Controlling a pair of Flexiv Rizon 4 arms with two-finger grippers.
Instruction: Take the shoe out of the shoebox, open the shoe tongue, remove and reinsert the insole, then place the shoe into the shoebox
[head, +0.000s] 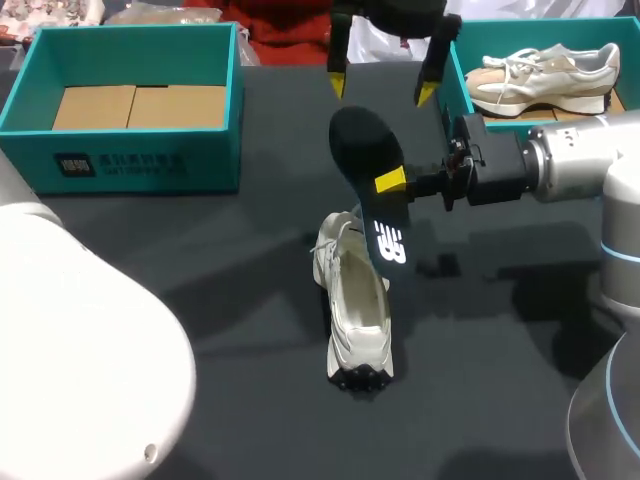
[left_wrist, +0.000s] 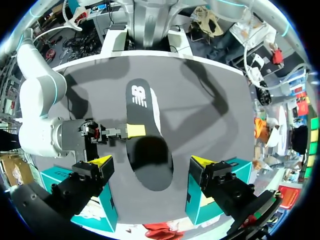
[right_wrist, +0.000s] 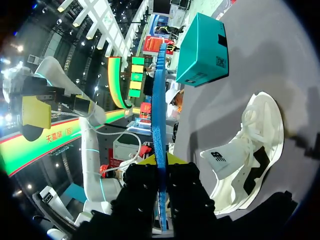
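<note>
in the head view one finger of the right gripper is hidden behind the insole; a single yellow tip shows on the insole's dark face. from the right wrist the insole is edge-on, a thin blue line running out from between the two fingers, which pinch it from both sides at its long edge. the shoe lies on the dark table below that grip, one end covered by the insole's printed end. from the left wrist the shoe is only a white sliver beside the insole.

the right arm comes in level from the side, wrist horizontal, holding the insole tilted above the shoe. the left gripper hangs fingers-down beyond the insole's plain rounded end, jaws spread wide and touching nothing. most of the left arm is cut off.

behind the right gripper an open shoebox holds a second shoe; another shoebox stands well off to the left gripper's other side.
</note>
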